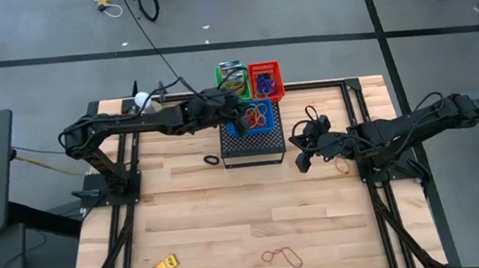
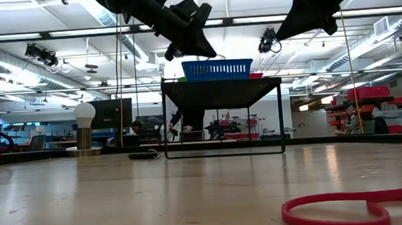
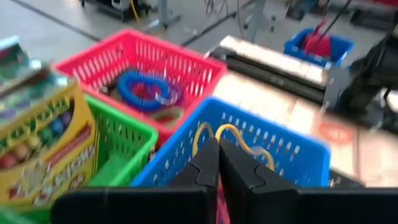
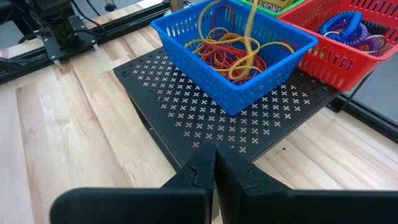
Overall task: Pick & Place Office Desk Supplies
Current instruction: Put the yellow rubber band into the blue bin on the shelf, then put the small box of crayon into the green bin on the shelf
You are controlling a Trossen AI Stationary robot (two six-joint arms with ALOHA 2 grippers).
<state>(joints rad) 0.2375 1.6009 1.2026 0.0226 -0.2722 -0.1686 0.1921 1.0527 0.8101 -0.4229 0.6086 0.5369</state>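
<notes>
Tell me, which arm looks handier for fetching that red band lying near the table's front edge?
Probably the right. Its tool hangs over bare wood beside the black mesh box, apparently empty, on the red rubber band's side. The left tool is up over the blue basket, farther from it.

One camera looks straight down on the whole table (image 1: 232,233). A second sits at tabletop height near its front edge, facing level across into the room. Each wrist camera looks past its own fingers, close to the blue basket (image 4: 233,46), which all four views share.
</notes>
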